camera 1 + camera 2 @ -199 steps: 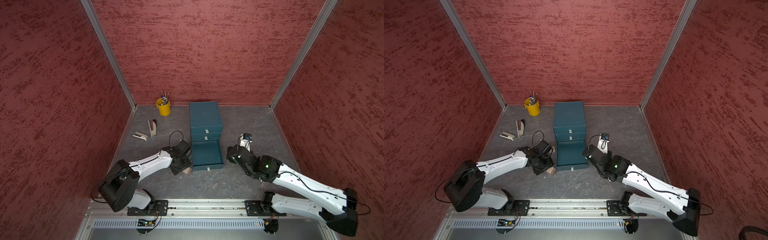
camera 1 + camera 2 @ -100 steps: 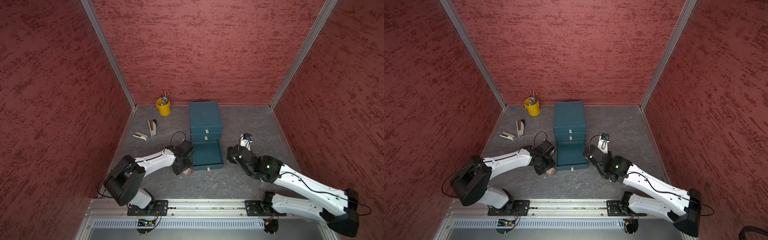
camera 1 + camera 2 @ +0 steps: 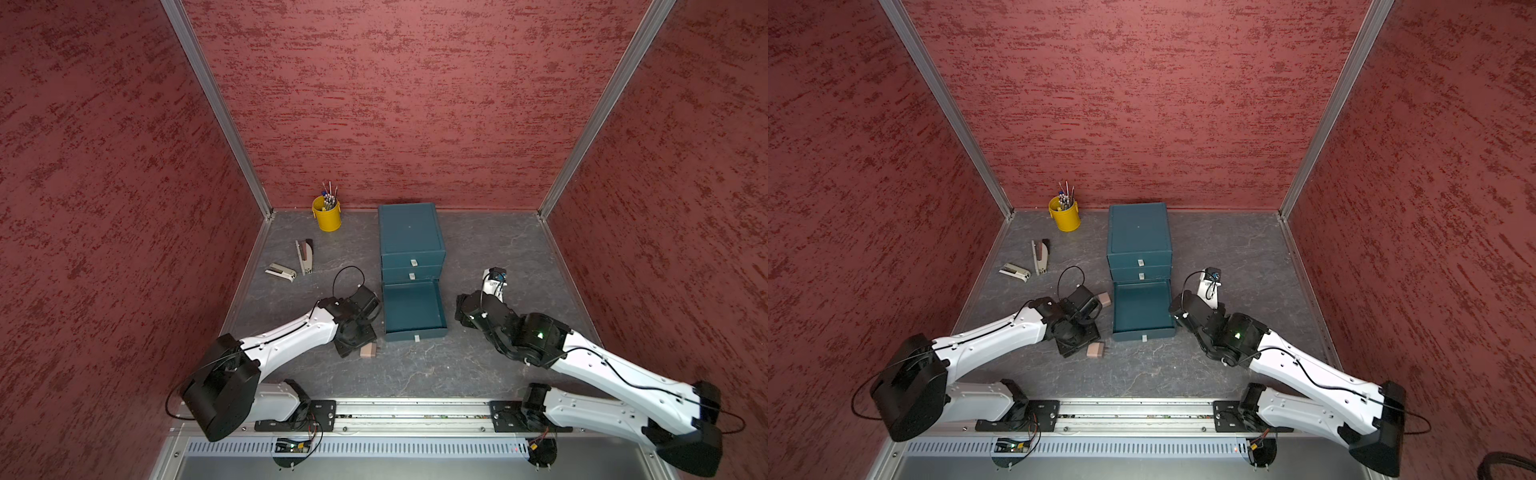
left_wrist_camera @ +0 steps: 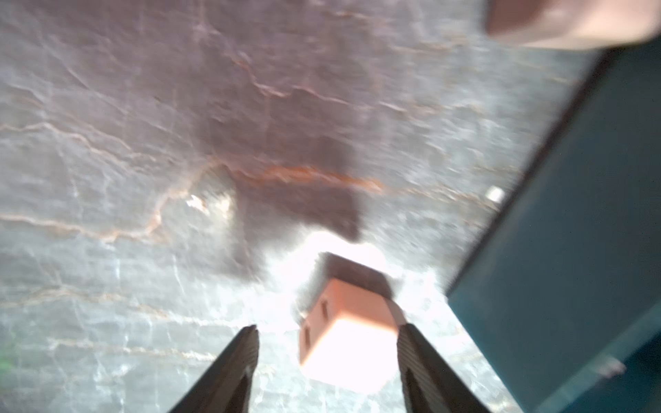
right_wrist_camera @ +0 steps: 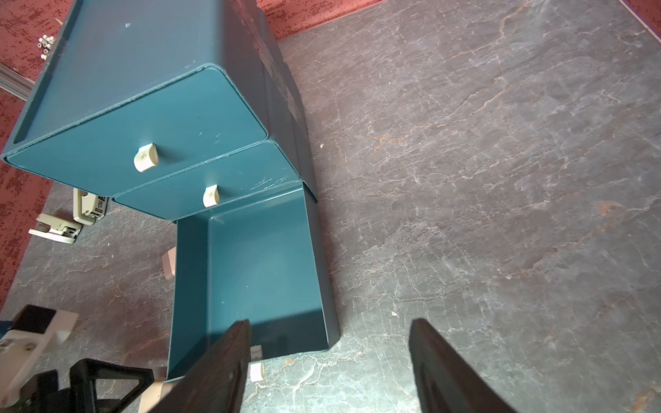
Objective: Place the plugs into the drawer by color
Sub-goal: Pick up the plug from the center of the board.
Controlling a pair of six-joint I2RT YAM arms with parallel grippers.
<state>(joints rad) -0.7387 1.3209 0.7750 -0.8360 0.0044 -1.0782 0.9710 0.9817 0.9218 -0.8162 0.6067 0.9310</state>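
Pinkish-tan plug [image 4: 348, 332] lies on the table [image 3: 415, 374], prongs flat and pointing sideways, just beside the front corner of the open bottom drawer [image 3: 413, 309] on the left arm's side. A second tan plug [image 3: 1104, 298] sits just beside the same drawer wall, further back. The drawer is empty, and no teal or green plugs show in any view. The left gripper [image 4: 327, 326] straddles the first plug with its fingers apart and not clamped: one finger is at the plug's side, the other has a clear gap. This looks like the grasp step. Best to centre the plug first, close on the flat faces rather than the prongs, then lift straight up before crossing the nearby drawer wall. The left arm is stretched low over the table, wrist bent down. The right gripper [image 5: 329, 321] has its fingers wide apart and empty, near the drawer's front corner on its own side, with the arm reaching forward.
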